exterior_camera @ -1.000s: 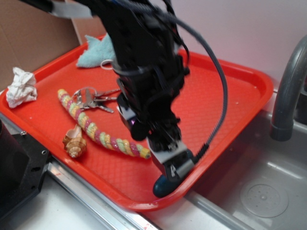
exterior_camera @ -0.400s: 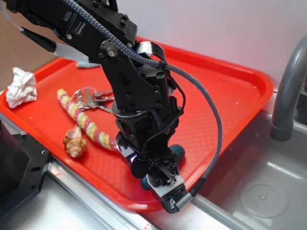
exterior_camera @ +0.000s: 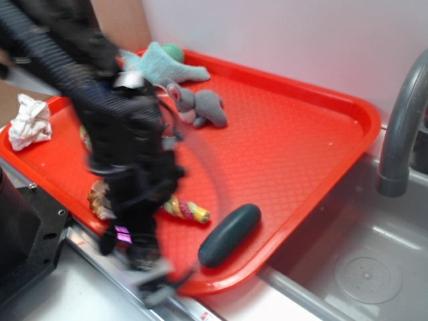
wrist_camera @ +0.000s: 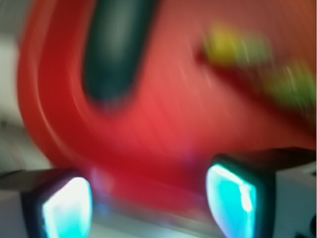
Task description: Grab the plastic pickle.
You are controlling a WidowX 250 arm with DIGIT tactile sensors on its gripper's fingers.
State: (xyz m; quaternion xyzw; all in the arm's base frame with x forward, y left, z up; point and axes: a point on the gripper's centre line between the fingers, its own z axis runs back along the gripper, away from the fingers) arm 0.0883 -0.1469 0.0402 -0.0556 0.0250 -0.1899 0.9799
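Observation:
The plastic pickle [exterior_camera: 229,235] is a dark teal-green oblong lying free near the front right edge of the red tray [exterior_camera: 301,147]. In the wrist view the plastic pickle [wrist_camera: 116,47] is a blurred dark shape at the upper left. My gripper [exterior_camera: 155,277], motion-blurred, hangs over the tray's front edge, left of the pickle and apart from it. The wrist view shows my gripper [wrist_camera: 148,201] open, its two cyan-lit fingertips [wrist_camera: 67,208] wide apart with only tray between them.
A pastel twisted rope [exterior_camera: 187,210] pokes out beside the arm, with a tan seashell [exterior_camera: 99,198] partly hidden behind it. A grey plush mouse [exterior_camera: 200,107], a teal plush [exterior_camera: 160,63] and crumpled white paper [exterior_camera: 30,120] lie farther back. A grey faucet [exterior_camera: 401,127] and sink [exterior_camera: 361,267] stand to the right.
The arm has swung left and toward the tray's front edge, away from the pickle. The pickle, half hidden under the gripper before, now lies fully uncovered on the tray.

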